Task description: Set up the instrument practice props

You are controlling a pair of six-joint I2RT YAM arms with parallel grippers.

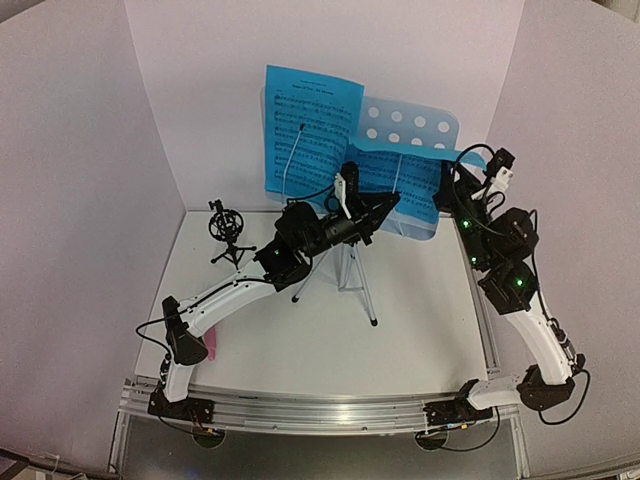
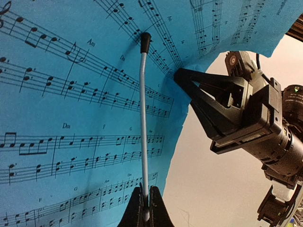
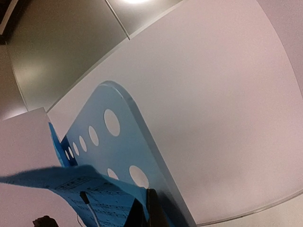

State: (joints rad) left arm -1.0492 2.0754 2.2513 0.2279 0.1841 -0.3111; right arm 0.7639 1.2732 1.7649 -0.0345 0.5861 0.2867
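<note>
**Both arms at the music stand, much of it covered**

Paper and arms hide a good part of the music stand [image 1: 415, 125]. The blue sheet-music pages [image 1: 310, 120] cover most of its perforated plate except the upper right and a strip at the lower right. The left arm crosses in front of the plate's lower edge and the top of the silver tripod legs [image 1: 355, 275]. To the stand's lower left, only a sliver of the pink microphone [image 1: 211, 345] shows on the desk [image 1: 300, 340]; the rest lies under the left arm. The black tripod mic mount [image 1: 228, 232] stands in full view left of the stand, apart from it. From above, the right arm's tip blends into black cables at the stand's right edge. The right wrist view cuts off the lower part of its own fingers.

The left fingers [image 2: 134, 213] are clamped on the page-holder wire [image 2: 143, 118], gripping it near its lower end. The wire runs up across the printed staves, and its black tip presses on the paper. The right fingers [image 2: 203, 94] are closed together on the right edge of the pages. There the sheet curls forward off the plate, baring the round holes behind it.
</note>
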